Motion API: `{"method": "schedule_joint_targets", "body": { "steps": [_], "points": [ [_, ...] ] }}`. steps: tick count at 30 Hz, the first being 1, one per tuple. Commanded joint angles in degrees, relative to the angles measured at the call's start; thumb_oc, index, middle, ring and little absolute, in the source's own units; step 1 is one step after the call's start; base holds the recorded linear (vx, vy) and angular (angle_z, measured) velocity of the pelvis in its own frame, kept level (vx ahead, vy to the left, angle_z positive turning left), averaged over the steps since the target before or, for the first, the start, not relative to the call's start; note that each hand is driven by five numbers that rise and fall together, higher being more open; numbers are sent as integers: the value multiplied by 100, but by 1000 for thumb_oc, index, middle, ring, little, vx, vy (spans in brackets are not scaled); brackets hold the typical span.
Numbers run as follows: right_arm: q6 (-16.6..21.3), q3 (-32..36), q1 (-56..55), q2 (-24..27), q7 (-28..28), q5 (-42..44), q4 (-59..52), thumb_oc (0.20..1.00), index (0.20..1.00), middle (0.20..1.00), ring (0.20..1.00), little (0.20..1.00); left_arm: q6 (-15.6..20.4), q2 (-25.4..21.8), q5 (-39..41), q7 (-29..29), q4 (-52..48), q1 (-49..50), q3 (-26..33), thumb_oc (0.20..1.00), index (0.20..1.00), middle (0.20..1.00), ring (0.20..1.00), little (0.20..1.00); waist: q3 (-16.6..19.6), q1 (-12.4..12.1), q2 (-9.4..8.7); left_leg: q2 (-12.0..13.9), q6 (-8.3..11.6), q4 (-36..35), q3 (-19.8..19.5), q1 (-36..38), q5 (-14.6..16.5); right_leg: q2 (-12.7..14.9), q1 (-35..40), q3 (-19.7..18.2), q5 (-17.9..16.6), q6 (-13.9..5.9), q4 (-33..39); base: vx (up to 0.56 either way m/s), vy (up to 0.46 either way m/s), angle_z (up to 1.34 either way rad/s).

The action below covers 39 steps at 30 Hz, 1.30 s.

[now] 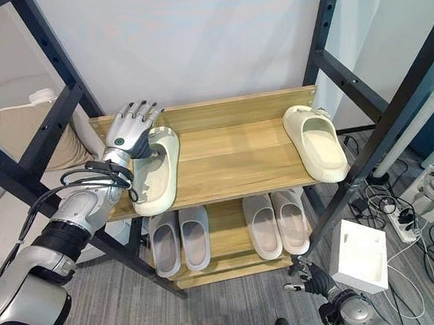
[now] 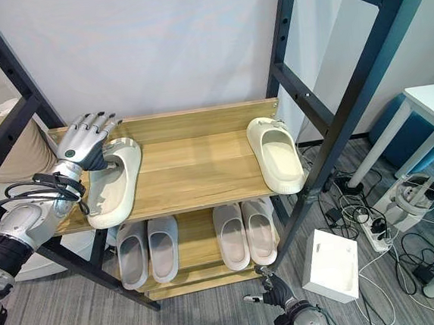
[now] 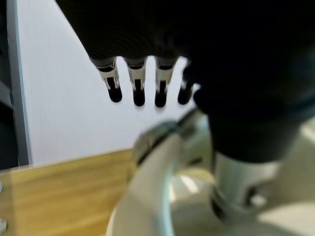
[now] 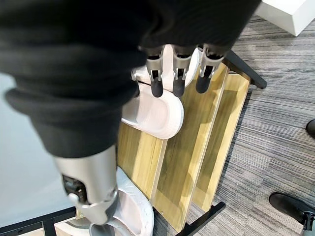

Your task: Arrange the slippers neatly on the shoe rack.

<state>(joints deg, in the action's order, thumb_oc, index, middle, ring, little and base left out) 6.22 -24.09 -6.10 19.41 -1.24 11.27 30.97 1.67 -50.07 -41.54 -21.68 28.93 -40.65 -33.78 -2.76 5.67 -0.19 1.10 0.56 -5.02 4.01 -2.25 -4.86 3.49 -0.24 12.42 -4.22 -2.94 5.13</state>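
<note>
Lowest in my head view is the right hand [image 1: 316, 279], hanging near the floor in front of the rack's bottom right corner with its fingers loosely extended and holding nothing; its wrist camera looks past them at the lower shelf [image 4: 197, 147] and the pale slippers there.

Up on the left, my left hand [image 1: 129, 132] sits at the back end of the top shelf [image 1: 232, 157], fingers spread straight toward the wall, thumb down inside the cream slipper [image 1: 157, 171] — I read that as open fingers resting over the slipper's strap, not a full grasp. That slipper lies along the shelf's left end, its near end slightly over the front edge.

A matching cream slipper [image 1: 315, 142] lies at the far right end of the same shelf, well apart from the first one.

On the lower shelf I see two pairs of grey-white slippers — one pair [image 1: 180, 240] left, one pair [image 1: 276, 223] right — side by side.

A white box [image 1: 361, 255] stands on the carpet beside the rack's right leg.
</note>
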Motion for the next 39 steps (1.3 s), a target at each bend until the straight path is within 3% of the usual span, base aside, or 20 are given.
{"method": "schedule_joint_targets", "body": {
  "steps": [1,8,15,18,28,39],
  "points": [
    [256,45,149,12,67,56,-353,1000,1000,1000,1000,1000,-122,8,130,-34,637,-914,78,200,200,200,200,200,-220,53,-71,-244,-201,2,30,679,1369,-50,382,3,1007,-352,-13,0,0,0],
    [251,69,116,7,96,91,-339,1000,1000,1000,1000,1000,-76,147,282,8,655,-1096,-66,200,200,200,200,200,-216,94,-61,-243,-202,2,45,707,1384,-54,400,-11,1012,-350,-13,0,0,0],
    [252,146,126,-47,150,116,-353,1000,1000,1000,1000,1000,17,342,32,10,-486,-1318,-97,200,200,200,200,200,-224,101,-46,-238,-198,2,-3,736,1393,-62,455,28,1057,-334,-13,-3,-10,1],
    [241,166,107,-23,152,158,-400,1000,1000,1000,1000,1000,12,586,-76,5,-513,-1529,-246,200,200,200,200,200,-233,146,-25,-236,-195,2,6,735,1387,-65,448,10,1058,-332,-13,-4,-14,1],
    [233,359,-72,190,209,433,-635,1000,1000,1000,1000,1000,-214,1433,-71,13,488,-2554,-929,200,200,200,200,200,-209,482,65,-186,-175,2,226,743,1388,-110,353,-186,1035,-332,-13,5,-31,-11],
    [287,542,-299,386,275,549,-823,1000,1000,1000,1000,1000,-524,1976,-29,-58,1853,-3393,-1398,200,200,200,200,200,-202,784,151,-135,-156,2,476,781,1408,-166,268,-442,1007,-333,-13,19,-37,-15]
  ]
}}
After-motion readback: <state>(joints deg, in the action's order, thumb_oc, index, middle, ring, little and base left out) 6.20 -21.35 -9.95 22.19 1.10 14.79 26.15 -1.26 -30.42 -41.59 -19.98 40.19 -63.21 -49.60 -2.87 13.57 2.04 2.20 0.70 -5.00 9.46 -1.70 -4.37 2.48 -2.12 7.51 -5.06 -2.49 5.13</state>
